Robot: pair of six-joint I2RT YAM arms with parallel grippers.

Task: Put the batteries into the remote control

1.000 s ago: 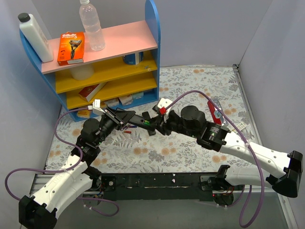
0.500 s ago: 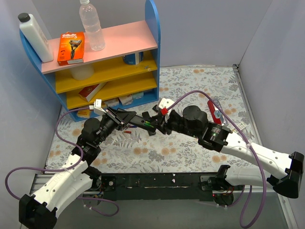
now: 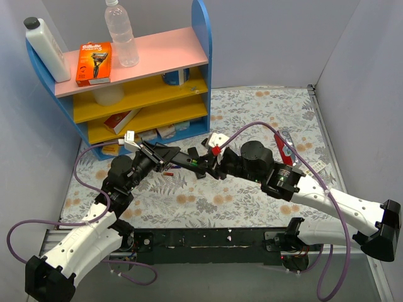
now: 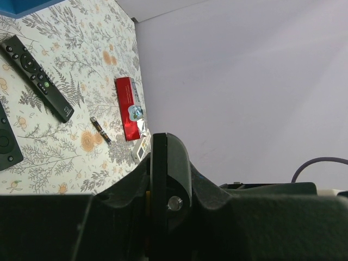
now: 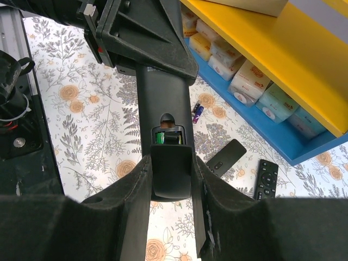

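Remote control (image 5: 159,95) is held in the air over the middle of the table, a bit toward the left edge, back side up. Left gripper (image 3: 165,154) is clamped on its body. Right gripper (image 5: 171,182) is pinching what looks like the battery cover (image 5: 171,171) at the mouth of the open bay. One green cell (image 5: 159,137) is seated inside; can't tell if the slot beside it is filled. Risks as I see them: the cover goes on skewed, misses its rails and jams. A push along the remote's axis slides it through the left grip. A proud cell blocks the cover or pops out, and anything dropped lands among the red and blue cells (image 5: 197,112) near the shelf (image 5: 283,60).
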